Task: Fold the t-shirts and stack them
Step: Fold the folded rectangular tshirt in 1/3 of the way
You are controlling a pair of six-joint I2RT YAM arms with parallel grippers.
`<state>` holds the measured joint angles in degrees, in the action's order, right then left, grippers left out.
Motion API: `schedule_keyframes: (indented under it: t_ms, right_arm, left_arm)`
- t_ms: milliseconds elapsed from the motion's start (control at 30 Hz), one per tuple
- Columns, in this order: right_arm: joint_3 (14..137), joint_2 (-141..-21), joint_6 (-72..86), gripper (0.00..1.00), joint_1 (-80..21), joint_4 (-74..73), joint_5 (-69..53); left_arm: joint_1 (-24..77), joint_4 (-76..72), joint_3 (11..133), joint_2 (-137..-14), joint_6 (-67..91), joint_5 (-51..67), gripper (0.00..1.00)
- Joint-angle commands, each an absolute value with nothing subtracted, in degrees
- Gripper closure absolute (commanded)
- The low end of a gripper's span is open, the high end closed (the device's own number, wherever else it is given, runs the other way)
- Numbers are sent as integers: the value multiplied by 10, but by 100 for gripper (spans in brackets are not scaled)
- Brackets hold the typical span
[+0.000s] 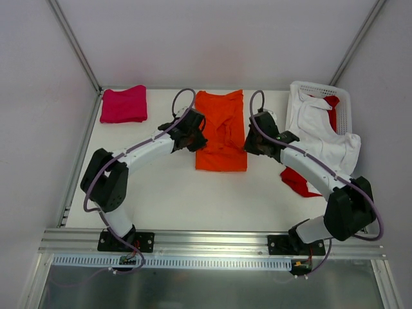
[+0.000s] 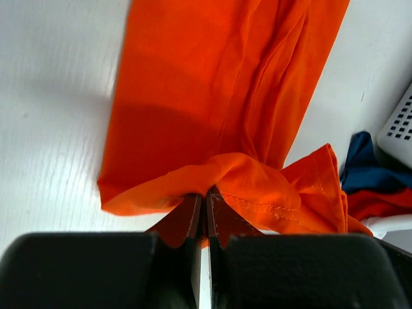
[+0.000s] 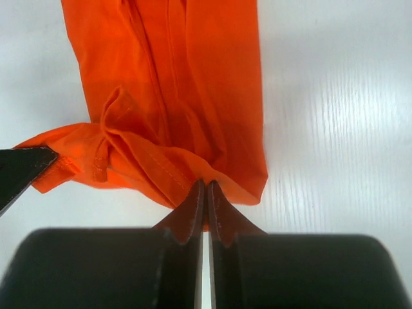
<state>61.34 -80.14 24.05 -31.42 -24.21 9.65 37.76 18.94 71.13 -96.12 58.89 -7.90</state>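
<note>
The orange t-shirt [image 1: 221, 132] lies lengthwise on the table's middle, partly folded. My left gripper [image 1: 195, 136] is shut on its left edge; in the left wrist view the gripper [image 2: 206, 196] pinches a bunched fold of the orange cloth [image 2: 212, 96]. My right gripper [image 1: 248, 143] is shut on the shirt's right edge; in the right wrist view the gripper [image 3: 206, 190] clamps the orange cloth [image 3: 174, 84] at its hem. A folded magenta-pink t-shirt [image 1: 123, 103] lies at the far left. White [image 1: 318, 132] and red [image 1: 299, 181] t-shirts spill from the basket. Dark blue cloth [image 2: 364, 164] shows beside it.
The white slotted basket [image 1: 342, 103] stands at the back right, with shirts hanging over its front. The table's near edge [image 1: 212, 239] has an aluminium rail carrying both arm bases. Frame posts [image 1: 74, 42] rise at the back corners.
</note>
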Motion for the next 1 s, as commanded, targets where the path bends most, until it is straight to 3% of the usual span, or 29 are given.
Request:
schedule_keyframes:
  t_ms: [0, 533, 967]
  right_arm:
    - [665, -846, 197, 99, -294, -247, 90]
    - [865, -1089, 196, 99, -258, -226, 84]
    - [900, -1128, 213, 100, -250, -236, 112]
  left_arm:
    - [363, 196, 768, -1000, 550, -62, 100]
    - [288, 197, 896, -1122, 540, -34, 100]
    - [243, 195, 960, -1229, 508, 23, 100]
